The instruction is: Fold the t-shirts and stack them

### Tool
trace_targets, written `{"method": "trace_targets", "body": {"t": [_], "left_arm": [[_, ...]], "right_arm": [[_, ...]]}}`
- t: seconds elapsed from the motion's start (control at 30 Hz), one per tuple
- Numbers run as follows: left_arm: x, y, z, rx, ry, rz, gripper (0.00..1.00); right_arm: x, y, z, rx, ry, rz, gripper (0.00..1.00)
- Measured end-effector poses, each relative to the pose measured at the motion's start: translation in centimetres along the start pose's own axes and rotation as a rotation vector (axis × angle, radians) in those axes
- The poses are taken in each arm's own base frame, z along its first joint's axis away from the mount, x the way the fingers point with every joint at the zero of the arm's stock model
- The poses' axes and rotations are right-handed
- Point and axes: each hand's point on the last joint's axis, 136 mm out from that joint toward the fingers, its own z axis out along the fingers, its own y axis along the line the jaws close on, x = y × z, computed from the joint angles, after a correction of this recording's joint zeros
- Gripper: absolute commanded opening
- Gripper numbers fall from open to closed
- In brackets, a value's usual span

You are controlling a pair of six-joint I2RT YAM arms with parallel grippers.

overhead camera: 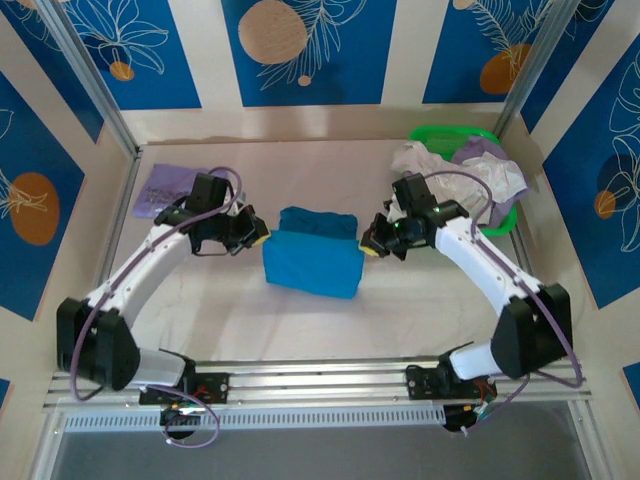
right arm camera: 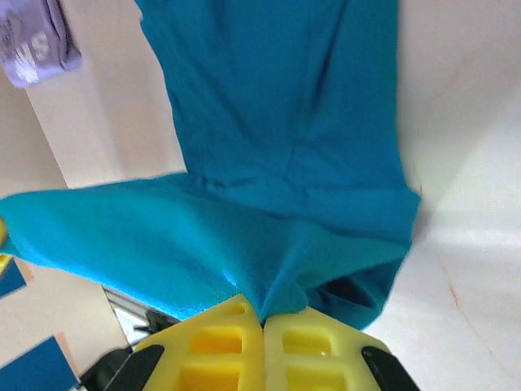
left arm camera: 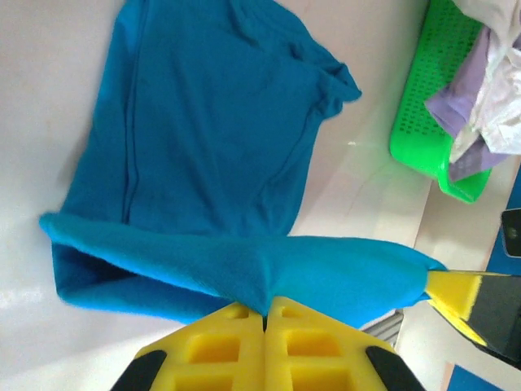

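The left claw and right claw are each pinched tight on an edge of the teal t-shirt, which lies mid-frame on the desk. A lavender t-shirt lies upper left, and more tees fill the green basket upper right.

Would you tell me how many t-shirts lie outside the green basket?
2: the teal t-shirt at centre, the lavender t-shirt far left; uncounted others are heaped in the basket.

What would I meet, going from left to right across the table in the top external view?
lavender-purple t-shirt → left gripper → teal-blue t-shirt → right gripper → green basket
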Motion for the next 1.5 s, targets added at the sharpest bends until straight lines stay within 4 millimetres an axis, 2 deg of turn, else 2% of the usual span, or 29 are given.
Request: {"method": "trace_targets", "body": {"t": [0.17,0.27,0.33,0.37,0.4,0.5,0.63,0.73,0.8,0.9,1.0,1.1,1.17,1.27,1.37,1.5], "left_arm": [[-4.2,1.7,3.9,-0.032,0.044,-0.049,0.00],[-7.6,2.2,7.0,-0.037,0.073,-0.059,0.01],[-9.7,2.4,8.8,-0.035,0.079,-0.060,0.11],[-10.7,2.5,9.6,-0.036,0.080,-0.057,0.24],[-11.7,2.7,10.4,-0.035,0.077,-0.056,0.32],[-13.7,3.2,11.4,-0.033,0.066,-0.057,0.38],[-14.8,3.8,11.0,-0.030,0.048,-0.071,0.42],[-14.9,3.7,10.6,-0.021,0.034,-0.065,0.42],[-14.2,3.5,10.2,-0.015,0.031,-0.057,0.42],[-12.4,3.1,9.6,-0.018,0.036,-0.047,0.43],[-10.3,2.2,9.7,-0.018,0.047,-0.013,0.43],[-7.5,1.9,11.1,-0.019,0.078,0.018,0.43],[-5.6,2.7,12.4,-0.035,0.111,0.018,0.43],[-2.7,4.9,13.8,-0.084,0.161,0.006,0.42],[-1.6,6.6,14.4,-0.106,0.175,-0.007,0.43],[-1.3,6.8,14.3,-0.084,0.156,0.013,0.43]], "right_arm": [[-6.2,0.5,2.6,0.014,-0.024,0.012,0.01],[-10.0,0.1,5.2,0.032,-0.023,0.021,0.16],[-12.3,-0.2,7.1,0.043,-0.016,0.019,0.28],[-13.4,-0.3,8.2,0.052,-0.014,0.007,0.32],[-14.5,-0.6,9.0,0.064,-0.016,0.001,0.34],[-15.6,-1.1,10.0,0.098,-0.012,-0.022,0.37],[-15.3,-0.1,8.6,0.112,-0.024,-0.075,0.38],[-14.1,1.4,6.9,0.101,-0.035,-0.116,0.38],[-12.8,2.5,5.9,0.085,-0.042,-0.145,0.38],[-10.4,3.3,5.6,0.056,-0.018,-0.162,0.38],[-8.4,2.9,7.2,0.045,0.030,-0.148,0.38],[-6.7,1.4,9.7,0.060,0.093,-0.113,0.38],[-5.9,0.5,11.3,0.071,0.127,-0.092,0.38],[-5.1,-0.9,13.2,0.089,0.166,-0.067,0.37],[-4.4,-2.0,14.3,0.100,0.191,-0.057,0.37],[-3.1,-2.8,15.0,0.089,0.217,-0.056,0.37]]}}
